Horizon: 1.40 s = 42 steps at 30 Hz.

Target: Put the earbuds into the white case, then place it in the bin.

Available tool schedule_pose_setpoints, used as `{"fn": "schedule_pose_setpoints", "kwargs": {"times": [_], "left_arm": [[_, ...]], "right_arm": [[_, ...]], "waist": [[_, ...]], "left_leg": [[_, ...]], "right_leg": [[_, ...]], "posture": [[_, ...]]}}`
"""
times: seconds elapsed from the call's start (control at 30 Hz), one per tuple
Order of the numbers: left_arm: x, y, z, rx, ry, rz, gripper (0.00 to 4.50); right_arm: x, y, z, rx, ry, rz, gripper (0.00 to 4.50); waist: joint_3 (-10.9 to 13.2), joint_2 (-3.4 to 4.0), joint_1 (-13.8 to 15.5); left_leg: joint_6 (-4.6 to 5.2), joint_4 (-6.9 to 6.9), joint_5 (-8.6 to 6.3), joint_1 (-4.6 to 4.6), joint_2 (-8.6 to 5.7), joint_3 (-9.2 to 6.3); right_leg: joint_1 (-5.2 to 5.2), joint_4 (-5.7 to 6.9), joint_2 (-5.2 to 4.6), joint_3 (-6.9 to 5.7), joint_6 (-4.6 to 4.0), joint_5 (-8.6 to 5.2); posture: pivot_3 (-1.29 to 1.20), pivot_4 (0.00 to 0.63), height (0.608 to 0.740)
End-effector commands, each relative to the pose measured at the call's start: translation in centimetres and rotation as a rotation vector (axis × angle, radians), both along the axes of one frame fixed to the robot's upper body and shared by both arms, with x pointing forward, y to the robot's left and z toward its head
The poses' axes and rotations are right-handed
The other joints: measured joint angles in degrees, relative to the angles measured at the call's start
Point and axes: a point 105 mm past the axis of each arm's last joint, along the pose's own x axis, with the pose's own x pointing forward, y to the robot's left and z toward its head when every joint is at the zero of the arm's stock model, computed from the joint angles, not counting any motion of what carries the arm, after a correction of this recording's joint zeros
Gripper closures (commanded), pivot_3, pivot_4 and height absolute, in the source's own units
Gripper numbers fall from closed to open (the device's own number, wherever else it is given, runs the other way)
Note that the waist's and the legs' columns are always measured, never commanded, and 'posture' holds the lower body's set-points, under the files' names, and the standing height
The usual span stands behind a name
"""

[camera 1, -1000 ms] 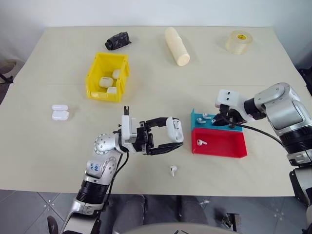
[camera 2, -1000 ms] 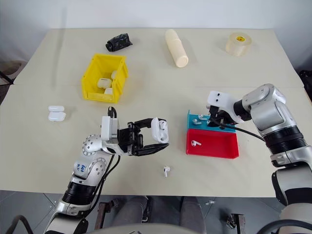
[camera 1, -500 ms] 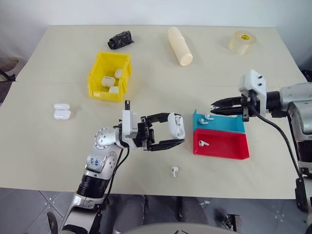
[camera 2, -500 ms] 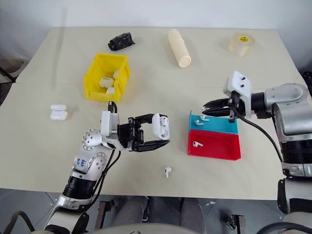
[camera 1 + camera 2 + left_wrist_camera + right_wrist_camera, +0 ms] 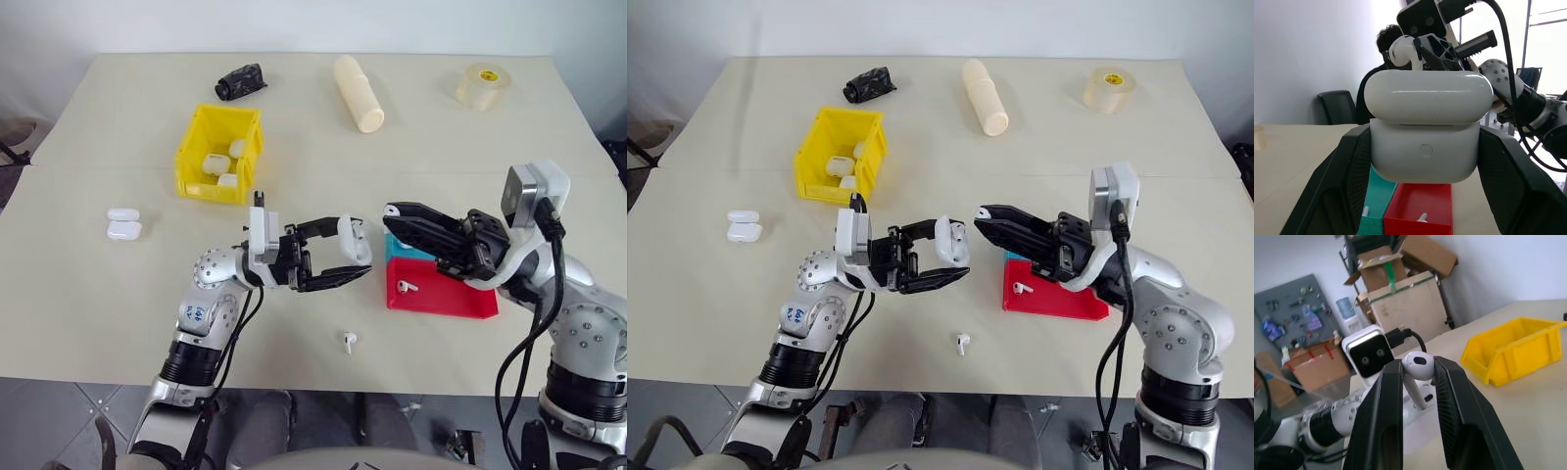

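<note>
Two grippers face each other over the table point(image 5: 118, 323) in front of you. Your left gripper point(image 5: 355, 259) has its black fingers clamped on the white case point(image 5: 354, 241), which it holds raised above the tabletop; from the left wrist view you see the case point(image 5: 1425, 129) squeezed between the two pads, its lid side up. Your right gripper point(image 5: 394, 211) points toward that case, its tip just beside it, and its fingers are pinched on one of the earbuds point(image 5: 1418, 367); in the right wrist view you see the white bud head caught between the two black fingers point(image 5: 1383, 411) with its stem hanging down.

Behind and under your right arm you see the red tray point(image 5: 446, 299) with one earbud point(image 5: 404, 287) lying in it, and the blue tray point(image 5: 400, 247) touching its far side, mostly hidden by the arm. Another loose earbud point(image 5: 348, 342) lies on the bare table near the front edge, between your two arms.

Look to the far left and you find the bin point(image 5: 196, 176), bright yellow, standing well apart from both grippers, with several white cases point(image 5: 217, 163) already in it. One more white case lies open on the table to the left of your left arm. Along the far edge you have a black crumpled object point(image 5: 239, 80), a cream cylinder point(image 5: 357, 93) lying on its side, and a roll of tape point(image 5: 482, 84).
</note>
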Motion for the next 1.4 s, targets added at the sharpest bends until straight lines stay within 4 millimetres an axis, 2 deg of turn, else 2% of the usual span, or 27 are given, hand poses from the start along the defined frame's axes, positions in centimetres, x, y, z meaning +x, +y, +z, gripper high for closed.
{"fn": "schedule_pose_setpoints", "kwargs": {"times": [0.03,0.33,0.8,1.17,1.33,1.4], "left_arm": [[0.1,0.0,1.0,-0.046,-0.005,-0.005,1.7],[0.5,-0.1,1.2,-0.065,0.014,0.003,1.7],[0.2,-0.4,1.0,-0.058,0.004,-0.022,1.7],[0.7,-0.3,1.9,-0.1,0.014,0.005,1.7],[0.5,-0.5,2.1,-0.102,0.008,-0.007,1.7],[0.4,-0.5,2.2,-0.102,0.002,-0.013,1.7]], "right_arm": [[-1.1,0.7,0.6,0.038,-0.032,0.014,3.87],[-1.5,1.4,-1.5,0.02,0.003,-0.001,3.87],[-0.4,1.7,-1.9,0.049,-0.022,-0.062,3.87],[-1.1,2.1,-3.9,0.001,0.004,-0.036,3.87],[-0.4,1.9,-4.6,0.0,0.042,-0.07,3.87],[-0.6,1.8,-4.8,-0.013,0.065,-0.046,3.25]], "waist": [[0.0,0.0,-0.02],[0.0,0.0,-0.09],[0.0,0.0,-0.11],[0.0,0.0,-0.09],[0.0,0.0,-0.09],[0.0,0.0,-0.07]], "left_leg": [[0.0,0.0,0.0,0.0,0.0,0.0],[0.01,-0.02,0.01,0.03,0.0,0.03],[0.02,-0.03,0.01,0.06,0.0,0.04],[0.02,-0.04,0.01,0.06,0.0,0.04],[0.02,-0.04,0.02,0.08,0.0,0.04],[0.02,-0.03,0.02,0.08,0.0,0.04]], "right_leg": [[-0.01,0.04,0.0,0.0,0.0,0.0],[-0.03,0.13,0.03,0.04,0.0,0.0],[-0.03,0.12,0.05,0.07,-0.01,-0.01],[-0.03,0.09,0.05,0.07,-0.01,-0.01],[-0.03,0.11,0.07,0.07,-0.01,-0.01],[-0.02,0.11,0.07,0.08,-0.01,-0.01]], "posture": [[0.0,0.15,0.74],[0.0,0.15,0.74],[0.0,0.15,0.74],[0.0,0.15,0.74],[0.0,0.15,0.74],[0.0,0.15,0.74]]}}
